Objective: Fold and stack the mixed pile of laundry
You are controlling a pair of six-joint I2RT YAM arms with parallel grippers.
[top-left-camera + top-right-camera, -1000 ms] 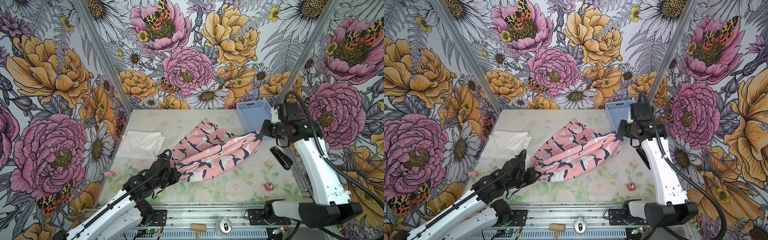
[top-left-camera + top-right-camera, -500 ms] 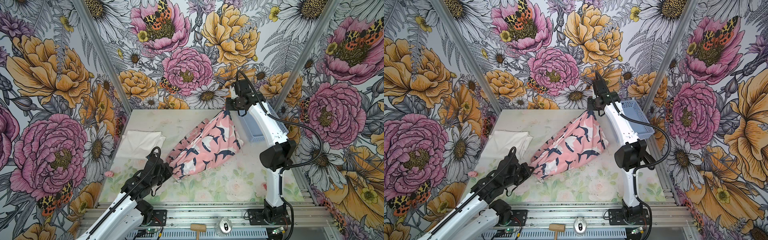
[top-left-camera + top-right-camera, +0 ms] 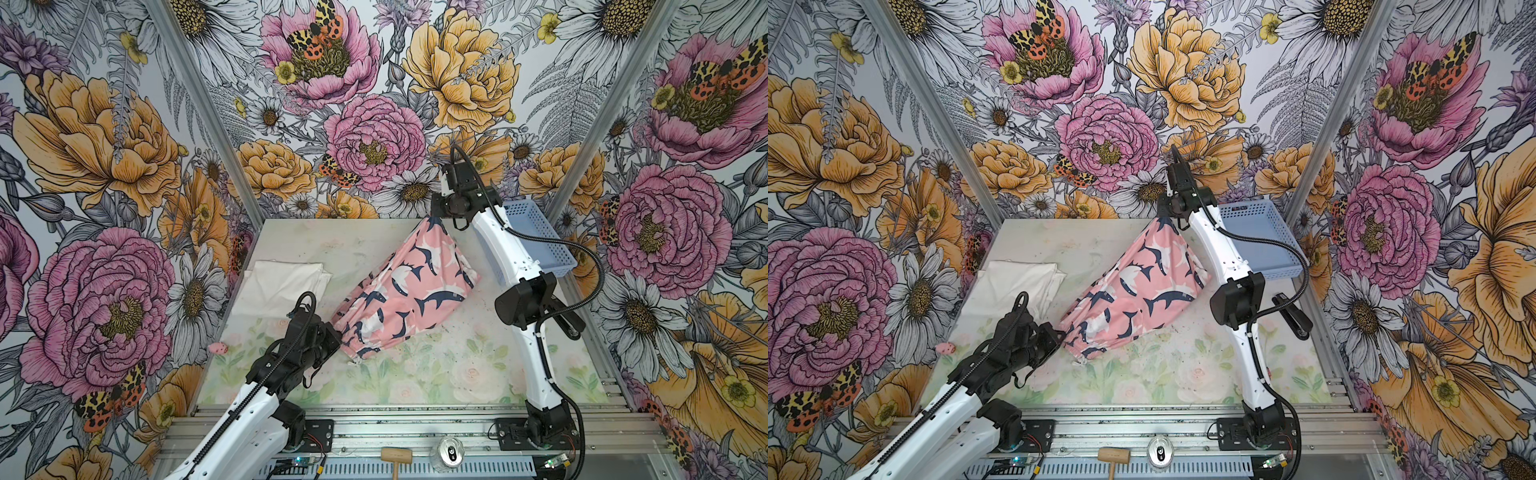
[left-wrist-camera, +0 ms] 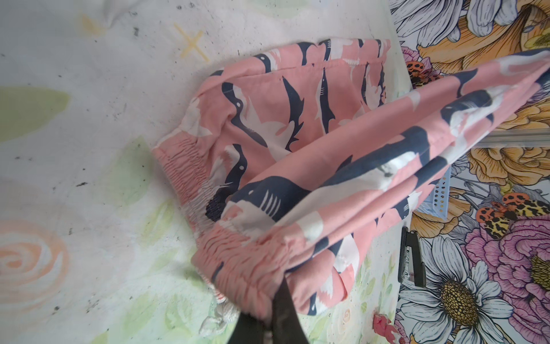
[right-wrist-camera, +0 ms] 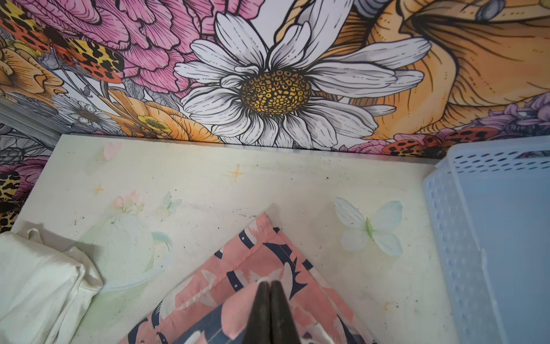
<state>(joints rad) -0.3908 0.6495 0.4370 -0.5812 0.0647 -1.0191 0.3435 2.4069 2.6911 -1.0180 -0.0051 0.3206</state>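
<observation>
Left wrist view: the left hand is pinched tight on the elastic waistband of the pink shorts, low over the counter. In both top views the right hand is clamped on the opposite end, up high at the back, and the shorts hang slanted between the two. The white T-shirt lies folded at back left, well apart from the blue basket.
</observation>
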